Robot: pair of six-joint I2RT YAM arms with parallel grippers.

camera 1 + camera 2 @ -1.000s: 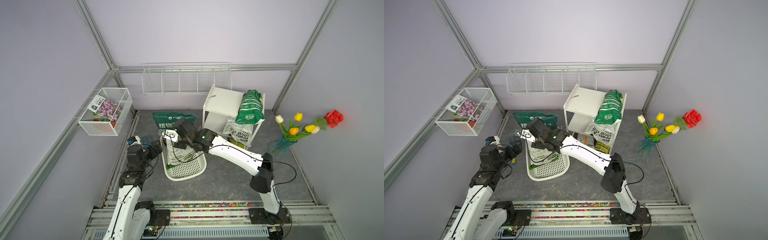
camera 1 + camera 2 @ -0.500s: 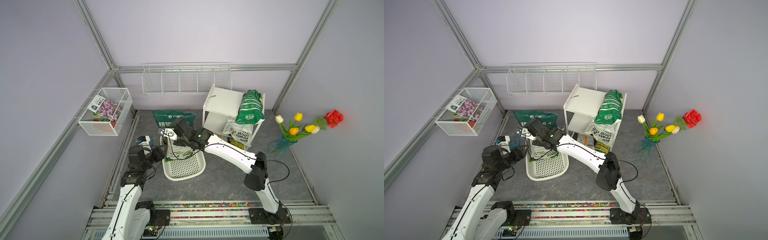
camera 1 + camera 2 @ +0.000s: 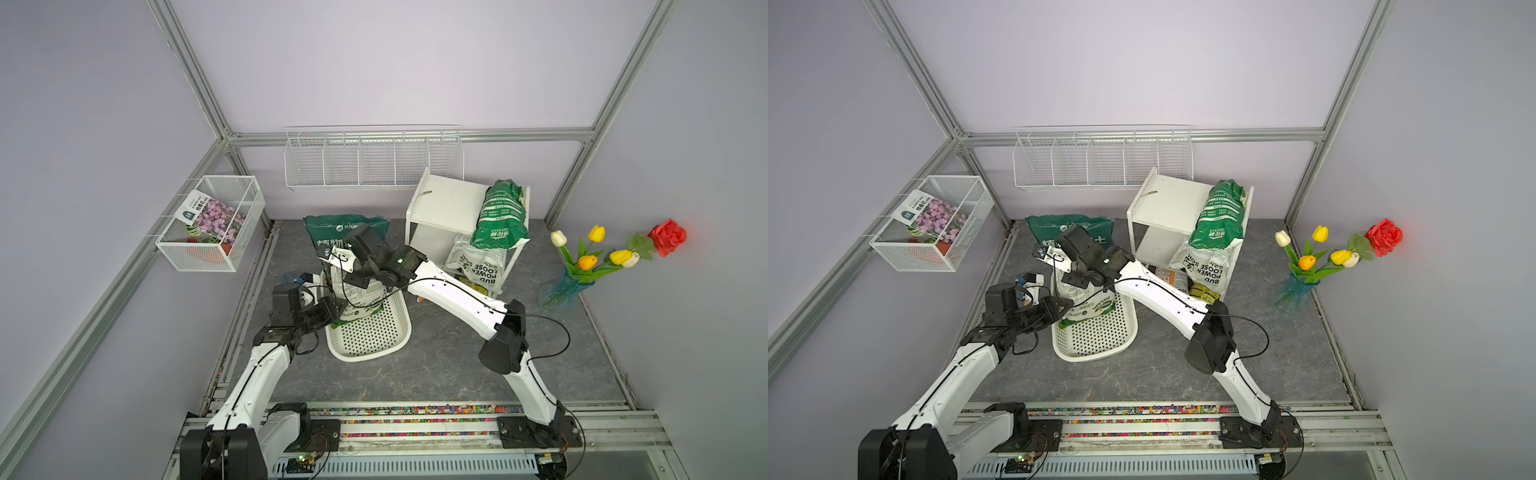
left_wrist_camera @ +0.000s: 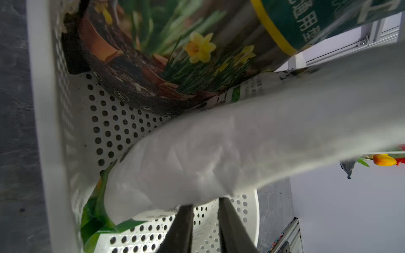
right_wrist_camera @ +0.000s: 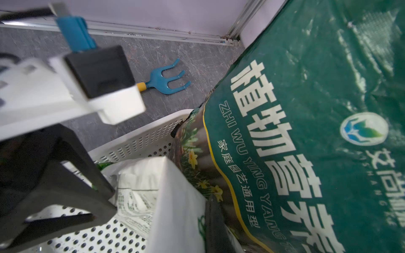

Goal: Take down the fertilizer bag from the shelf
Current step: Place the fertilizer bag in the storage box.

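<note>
The left gripper (image 4: 203,202), wide open a second ago and off to the side of the white perforated plastic basket (image 3: 374,334), has swung in over its rim. Its jaws are now drawn nearly together at the lower end of the white plastic bag with green print (image 3: 357,297); whether they already pinch a fold I cannot tell. The right gripper (image 5: 164,206) is clamped on that bag's top edge and holds it upright in the basket, on the grey floor (image 3: 415,374) near the small white shelf (image 3: 444,203). I take this to be the fertilizer bag, so it is already off the shelf, and the second grasp seems meant to steady it or lay it flat. A large dark green sack (image 5: 306,109) leans into the basket's far end just beside the bag, crowding it. A green bag (image 3: 500,216) lies on the shelf's top board, with a white loose-soil bag (image 3: 478,266) below it. A blue hand rake (image 5: 168,83) lies on the floor near the basket.
</note>
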